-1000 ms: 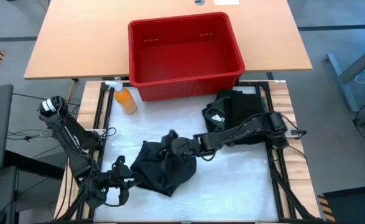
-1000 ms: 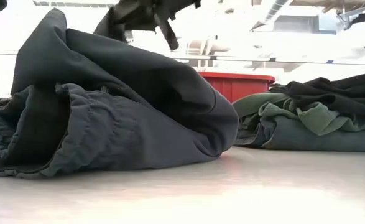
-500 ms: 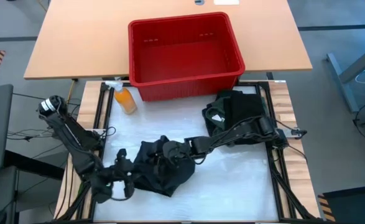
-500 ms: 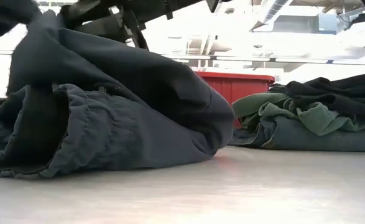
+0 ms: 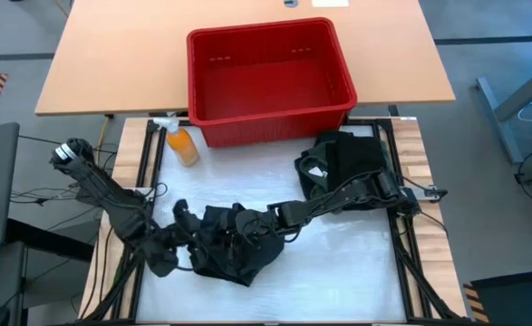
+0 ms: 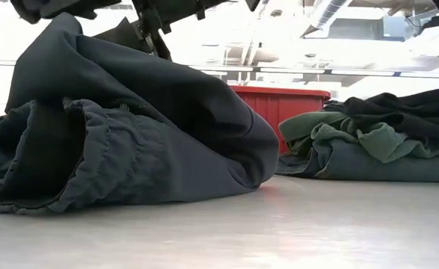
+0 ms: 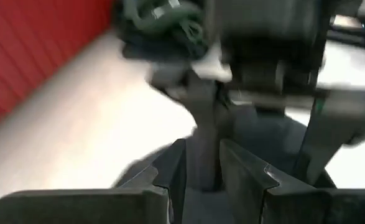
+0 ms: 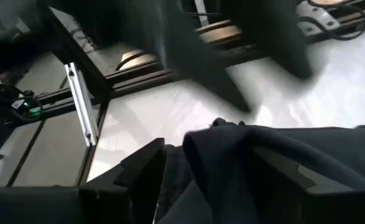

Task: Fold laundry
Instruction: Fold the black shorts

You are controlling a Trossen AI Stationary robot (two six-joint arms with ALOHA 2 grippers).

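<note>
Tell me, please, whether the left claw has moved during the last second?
Yes. In the high view the left claw has travelled toward the red bin, reaching the dark garment's edge.

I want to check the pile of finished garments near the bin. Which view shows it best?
The high view: the pile lies beside the red bin, partly hidden by the right arm. The low view shows only its side edge-on; the left wrist view gives a blurred glimpse; the right wrist view misses it.
</note>
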